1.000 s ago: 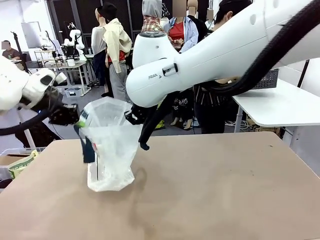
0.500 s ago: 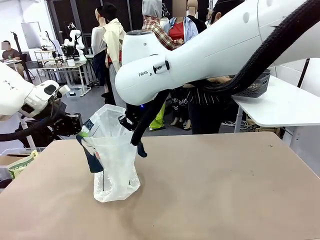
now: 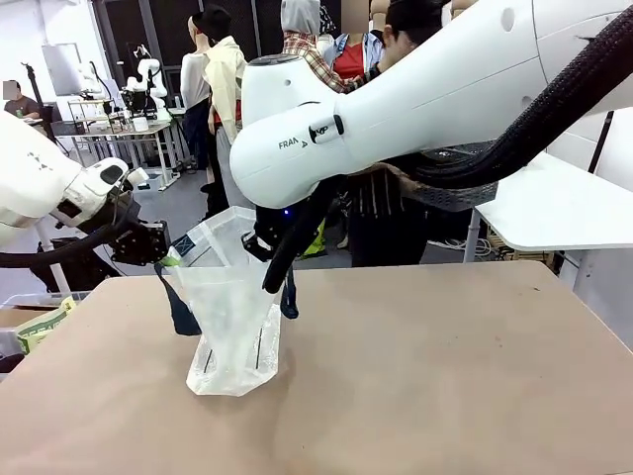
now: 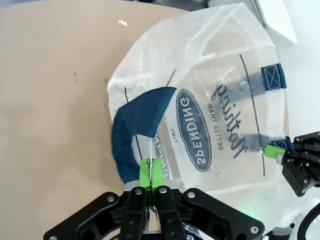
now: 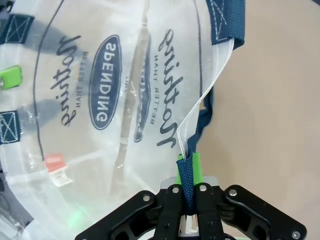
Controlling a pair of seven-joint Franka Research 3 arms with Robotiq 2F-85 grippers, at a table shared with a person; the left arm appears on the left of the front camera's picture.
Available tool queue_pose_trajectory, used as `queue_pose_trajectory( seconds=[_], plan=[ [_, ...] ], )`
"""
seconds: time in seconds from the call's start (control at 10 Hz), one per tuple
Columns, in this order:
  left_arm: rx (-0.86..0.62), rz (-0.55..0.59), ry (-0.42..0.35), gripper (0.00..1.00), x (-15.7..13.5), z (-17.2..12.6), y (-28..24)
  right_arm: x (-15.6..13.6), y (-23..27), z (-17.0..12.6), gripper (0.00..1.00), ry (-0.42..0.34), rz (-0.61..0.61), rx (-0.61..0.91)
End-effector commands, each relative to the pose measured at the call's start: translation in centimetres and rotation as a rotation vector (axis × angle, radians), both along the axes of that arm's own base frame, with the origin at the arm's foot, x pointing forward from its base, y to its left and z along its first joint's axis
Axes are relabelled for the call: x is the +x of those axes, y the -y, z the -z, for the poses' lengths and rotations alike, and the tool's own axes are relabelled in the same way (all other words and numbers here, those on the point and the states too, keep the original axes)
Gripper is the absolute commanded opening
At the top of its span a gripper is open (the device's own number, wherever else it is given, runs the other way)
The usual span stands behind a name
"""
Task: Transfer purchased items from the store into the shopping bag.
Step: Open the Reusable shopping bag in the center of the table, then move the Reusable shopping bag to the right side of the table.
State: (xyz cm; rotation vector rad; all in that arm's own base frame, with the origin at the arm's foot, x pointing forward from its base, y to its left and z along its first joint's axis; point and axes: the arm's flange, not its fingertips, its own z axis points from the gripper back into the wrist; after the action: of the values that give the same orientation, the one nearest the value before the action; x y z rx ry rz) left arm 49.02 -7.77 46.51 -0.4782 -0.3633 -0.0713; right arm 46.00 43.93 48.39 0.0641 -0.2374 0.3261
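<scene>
The shopping bag (image 3: 233, 322) stands on the brown table (image 3: 445, 376), translucent white with navy strap handles and dark print. My left gripper (image 3: 161, 249) is shut on the bag's rim at the left, by one navy handle (image 4: 131, 131). My right gripper (image 3: 259, 240) is shut on the opposite rim and its navy strap (image 5: 188, 176). Between them the mouth is held open, and both wrist views look down into the shopping bag (image 4: 220, 125) (image 5: 105, 85). The purchased items are out of view.
A person (image 3: 396, 119) stands just beyond the far table edge, holding a blurred dark lattice basket (image 3: 460, 193). A white side table (image 3: 559, 208) is at the right. A bin with a green-printed packet (image 3: 38, 327) sits off the table's left edge.
Both grippers have lowered the bag's rim a little, and the bag stands in about the same place. The person has moved left behind my right arm with the basket.
</scene>
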Motion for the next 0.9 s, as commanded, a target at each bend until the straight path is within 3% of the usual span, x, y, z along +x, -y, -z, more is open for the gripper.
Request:
queue_pose_trajectory(
  seconds=[0.0,0.1,0.2,0.8],
  plan=[
    [0.012,0.038,-0.023,0.0,0.53,-0.16,0.15,-0.22,0.74,0.78,0.0,0.019,0.041,-0.005],
    [-0.005,0.071,-0.019,0.0,0.63,-0.1,0.58,0.0,0.0,0.0,0.0,0.0,0.0,0.0],
    [0.003,0.008,-0.011,0.0,0.06,0.26,0.11,0.0,0.0,0.0,0.0,0.0,0.0,0.0],
    [0.003,0.008,-0.011,0.0,0.06,0.26,0.11,0.0,0.0,0.0,0.0,0.0,0.0,0.0]
  ],
)
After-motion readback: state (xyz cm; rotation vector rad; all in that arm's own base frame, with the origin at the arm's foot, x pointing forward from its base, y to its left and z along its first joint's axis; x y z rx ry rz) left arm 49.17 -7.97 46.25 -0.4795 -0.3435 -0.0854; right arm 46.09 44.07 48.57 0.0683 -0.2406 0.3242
